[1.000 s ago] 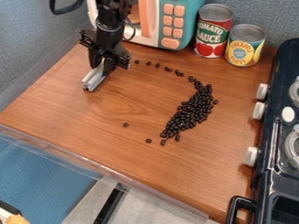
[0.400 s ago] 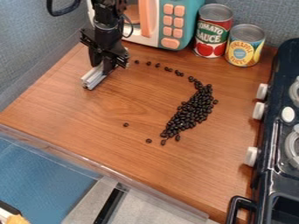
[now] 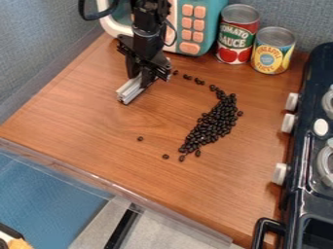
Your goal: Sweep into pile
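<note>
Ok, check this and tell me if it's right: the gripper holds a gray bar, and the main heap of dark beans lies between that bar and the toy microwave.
Not quite: the camera view shows the main heap of dark beans between the gray bar and the stove. The gripper does hold the bar.

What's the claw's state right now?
Claw: closed on a grey bar, held low over the table, left of the beans.
</note>
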